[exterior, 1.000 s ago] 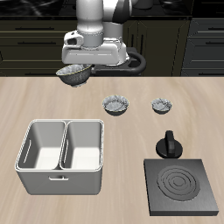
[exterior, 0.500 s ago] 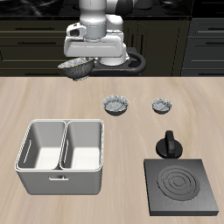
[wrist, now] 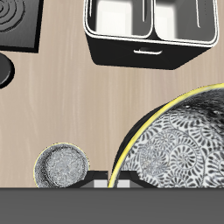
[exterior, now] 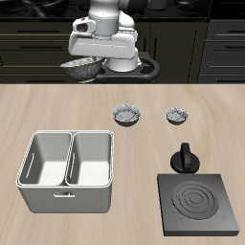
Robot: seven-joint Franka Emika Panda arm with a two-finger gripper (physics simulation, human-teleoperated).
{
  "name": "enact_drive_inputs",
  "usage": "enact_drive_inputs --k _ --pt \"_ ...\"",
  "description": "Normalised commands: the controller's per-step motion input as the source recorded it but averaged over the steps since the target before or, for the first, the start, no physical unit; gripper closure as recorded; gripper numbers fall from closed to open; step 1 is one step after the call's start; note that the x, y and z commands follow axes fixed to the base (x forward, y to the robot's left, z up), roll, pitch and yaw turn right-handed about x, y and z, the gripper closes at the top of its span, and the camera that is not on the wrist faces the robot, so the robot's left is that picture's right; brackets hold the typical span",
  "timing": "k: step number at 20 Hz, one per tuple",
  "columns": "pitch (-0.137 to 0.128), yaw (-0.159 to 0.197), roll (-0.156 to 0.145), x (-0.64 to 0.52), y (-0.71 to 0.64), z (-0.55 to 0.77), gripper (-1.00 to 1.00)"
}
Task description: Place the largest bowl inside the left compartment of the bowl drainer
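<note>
- The largest bowl point(exterior: 82, 68) now hangs higher than a second ago, well above the back of the table point(exterior: 57, 110), and sits more level than its earlier tilt.
- The gripper point(exterior: 94, 59) has risen with it; its fingers are closed on the bowl's rim, with the bowl hanging just to one side of the hand.
- In the wrist view the largest bowl point(wrist: 179, 140) fills much of the frame, its speckled inside and yellowish rim close to the camera.
- The bowl drainer point(exterior: 69, 170) sits unmoved near the table's front edge; its left compartment point(exterior: 93, 159) holds nothing, and the bowl is far above and behind it.
- The drainer point(wrist: 150, 33) also shows in the wrist view, both wells bare.
- The medium speckled bowl point(exterior: 127, 115) rests where it was, behind the drainer.
- The smallest speckled bowl point(exterior: 177, 117) stays beside it, well apart.
- A black knob-like piece point(exterior: 185, 158) stands just behind the black stove plate point(exterior: 197, 204); neither has shifted.
- No brand, label or readable writing shows on any object in either view.
</note>
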Motion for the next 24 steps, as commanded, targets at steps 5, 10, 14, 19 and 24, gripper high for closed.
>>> enact_drive_inputs --k 5,10,14,19,24 --pt "-0.006 0.007 -0.043 0.3 -0.02 0.33 1.0" --pt "0.024 -0.006 -0.021 0.39 0.01 0.24 1.0" --pt "0.033 -0.019 -0.002 0.43 -0.02 0.11 1.0" --pt "0.04 0.021 0.015 0.44 0.1 -0.04 1.0" --pt "0.03 0.018 -0.036 0.61 0.1 -0.01 1.0"
